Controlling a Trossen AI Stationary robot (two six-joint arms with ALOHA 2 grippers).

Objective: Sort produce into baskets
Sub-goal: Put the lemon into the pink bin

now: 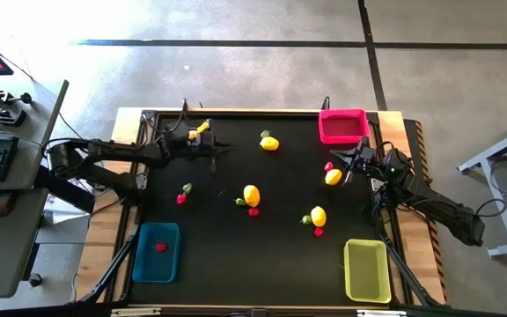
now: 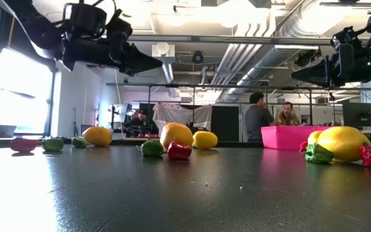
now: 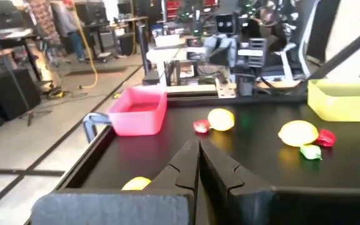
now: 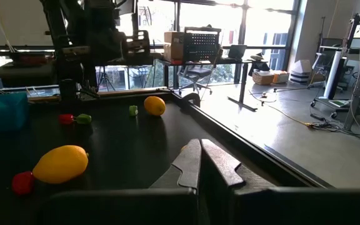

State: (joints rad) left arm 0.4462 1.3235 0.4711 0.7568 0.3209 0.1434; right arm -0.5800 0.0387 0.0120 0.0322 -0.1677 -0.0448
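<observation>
The black table [image 1: 236,246] stands on a grey concrete floor, and three people are far behind it in the workshop (only the low view shows them). Both the left gripper [image 1: 223,147] and the right gripper [image 1: 340,158] hover above the far half, fingers pressed together, holding nothing. Yellow lemons [image 1: 252,195] lie scattered mid-table, that one with its long axis toward the far edge; the blue basket [image 1: 157,253] holds one red piece [image 1: 160,247], seen only from above.

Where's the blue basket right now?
In the high view, the blue basket sits at the table's near-left corner, below the left arm, with one small red piece inside; the yellow-green basket occupies the opposite near corner.
</observation>
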